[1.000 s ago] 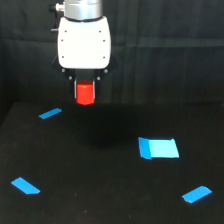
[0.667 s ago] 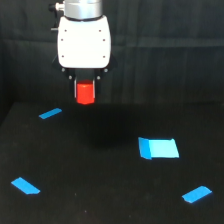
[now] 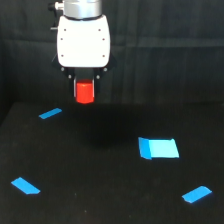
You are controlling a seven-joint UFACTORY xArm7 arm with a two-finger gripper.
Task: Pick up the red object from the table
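Observation:
The red object is a small red-orange stubby block hanging in the air under the white gripper head, well above the black table. My gripper is shut on it, dark fingers flanking its upper sides. The arm stands at the upper middle-left of the exterior view. A faint shadow lies on the table below the block.
Blue tape marks the table: a strip at the left rear, another strip at the front left, a larger rectangle at the right, and a strip at the front right. A dark curtain hangs behind.
The gripper with the red object has risen slightly; otherwise the scene is the same.

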